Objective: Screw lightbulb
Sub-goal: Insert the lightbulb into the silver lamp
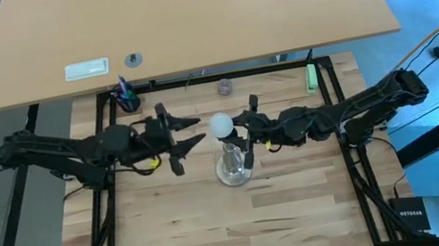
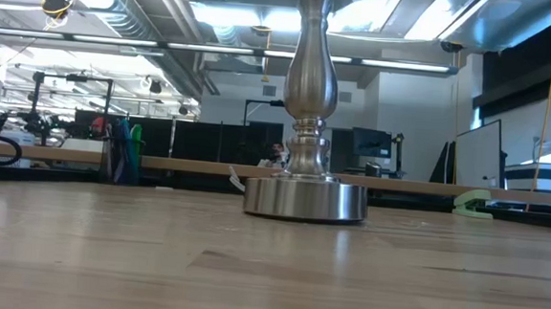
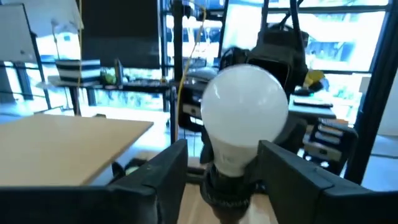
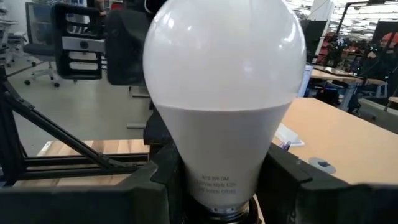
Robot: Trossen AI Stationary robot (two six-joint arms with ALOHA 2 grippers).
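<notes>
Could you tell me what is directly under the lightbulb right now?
The lightbulb stands upright with its narrow base in the dark socket atop the silvery stand. The screw threads are hidden inside the socket, so how far it is screwed in cannot be seen.

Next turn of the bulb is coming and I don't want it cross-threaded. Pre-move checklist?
1. The lightbulb upright on the stand: ok.
2. The right pincer shut on the bulb's neck: ok.
3. The left pincer open: ok; fingers either side of the neck: not yet.
4. Screw base fully home in the socket: cannot tell.
5. Stand base flat on the table: ok.
</notes>
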